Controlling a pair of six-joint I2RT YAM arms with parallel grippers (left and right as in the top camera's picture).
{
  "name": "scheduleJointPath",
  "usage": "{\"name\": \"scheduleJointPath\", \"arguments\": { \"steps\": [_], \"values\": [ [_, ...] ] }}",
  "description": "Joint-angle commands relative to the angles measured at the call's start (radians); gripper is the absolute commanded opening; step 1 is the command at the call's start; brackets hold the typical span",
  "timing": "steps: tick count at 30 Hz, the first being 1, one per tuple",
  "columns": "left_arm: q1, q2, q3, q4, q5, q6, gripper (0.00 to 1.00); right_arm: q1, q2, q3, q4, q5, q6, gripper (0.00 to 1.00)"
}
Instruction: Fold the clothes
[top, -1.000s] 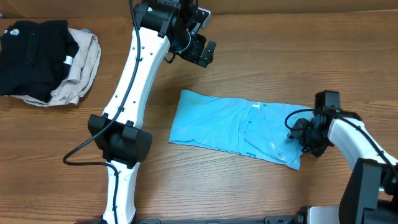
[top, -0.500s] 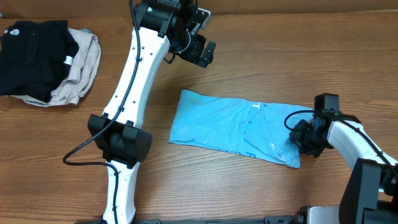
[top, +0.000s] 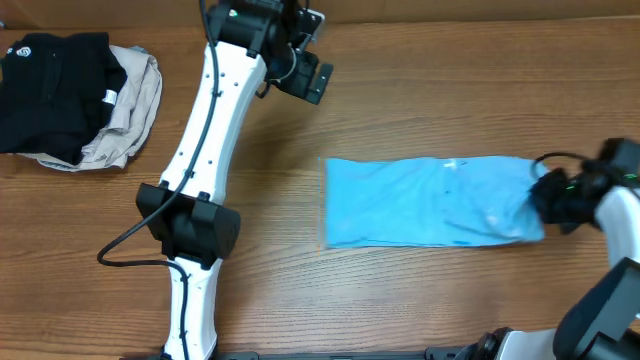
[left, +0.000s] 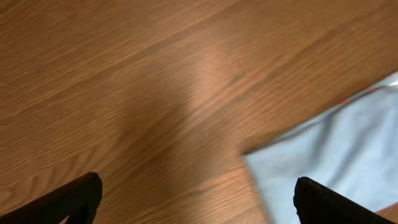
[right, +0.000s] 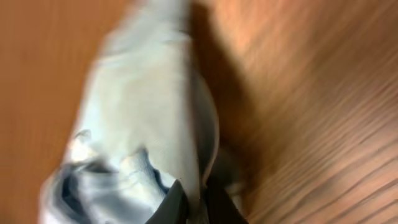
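The clothes, a light blue T-shirt (top: 430, 200), lie folded into a long strip across the right half of the table. My right gripper (top: 548, 200) is shut on the strip's right end. In the right wrist view the pale cloth (right: 149, 106) is pinched between the two dark fingers (right: 174, 208) of the right gripper (right: 198, 206). My left gripper (top: 310, 80) hangs open above the back of the table, away from the shirt. In the left wrist view the left gripper (left: 199, 205) holds nothing, and the shirt's corner (left: 336, 143) shows at the right.
A black garment (top: 50, 85) and a beige garment (top: 135, 110) are piled at the back left corner. The left arm's white links and dark elbow (top: 185, 225) stretch across the table's left middle.
My right gripper has shut on the shirt's right end and pulled it to the right. The shirt has slid right and lies straighter. The left gripper has drifted slightly left.
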Motion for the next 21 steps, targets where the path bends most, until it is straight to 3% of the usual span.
{"name": "scheduleJointPath", "arguments": {
  "steps": [1, 10, 21],
  "values": [
    [0.061, -0.01, 0.006, 0.006, -0.04, -0.039, 1.0, -0.044, -0.001, 0.103, -0.032, -0.081, -0.15, 0.07],
    [0.194, -0.01, 0.006, 0.008, -0.051, -0.08, 1.0, 0.069, -0.001, 0.263, -0.175, -0.166, -0.306, 0.06],
    [0.278, -0.01, 0.006, 0.006, -0.051, -0.079, 1.0, 0.524, -0.001, 0.306, -0.256, -0.173, -0.293, 0.06]
  ]
}}
